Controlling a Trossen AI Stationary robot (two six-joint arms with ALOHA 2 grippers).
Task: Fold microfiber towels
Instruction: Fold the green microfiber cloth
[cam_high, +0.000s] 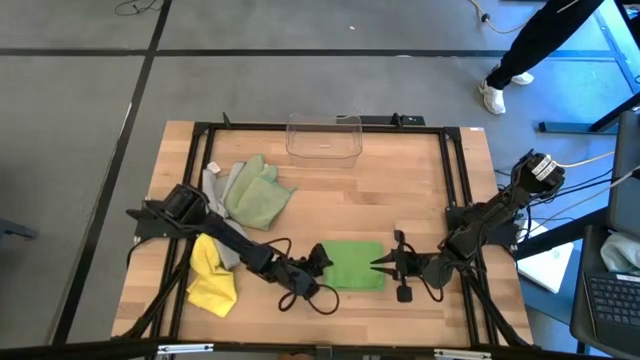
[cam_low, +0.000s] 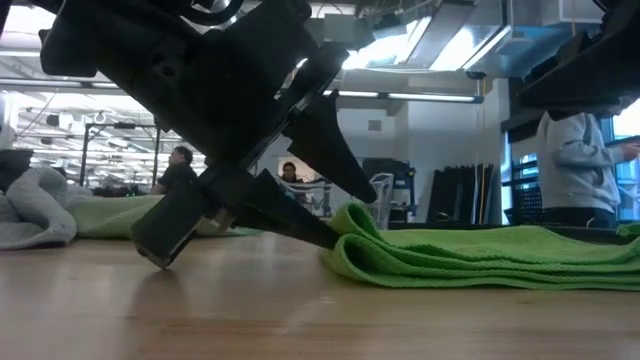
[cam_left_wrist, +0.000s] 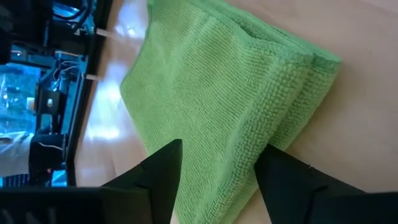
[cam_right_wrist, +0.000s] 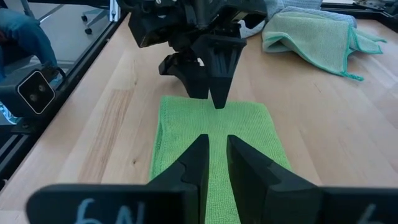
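While both arms converge near the front edge of the wooden table (cam_high: 400, 190), the bright green towel (cam_high: 353, 265) lies folded into a layered rectangle at about 6 o'clock on the tabletop, between the two grippers. Left gripper (cam_high: 322, 262): it meets the towel's 9 o'clock edge, fingers spread part-way; in the left wrist view the two dark fingers (cam_left_wrist: 163, 171) straddle the thick folded edge of the cloth, with the folded edge lying between them, and whether they press it cannot be told. In the low view this gripper angles down to the tabletop, its tips at the stacked layers of the towel. Right gripper (cam_high: 382, 264): it points in from 3 o'clock, over the towel's right edge; in the right wrist view its fingers (cam_right_wrist: 193, 165) stand nearly together with a narrow slit between them, hovering above the green cloth and clasping nothing visible.

Remaining towels: the yellow towel (cam_high: 212, 275) lies crumpled at 8 o'clock beside the left arm; the pale sage green towel (cam_high: 257, 195) lies bunched at 10 o'clock, with the grey towel (cam_high: 213, 186) just beside it at its 9 o'clock side, partly under it. Clear plastic bin (cam_high: 324, 138): at 12 o'clock on the table's far edge. A person's legs (cam_high: 525, 50) show beyond the table at 1 o'clock.
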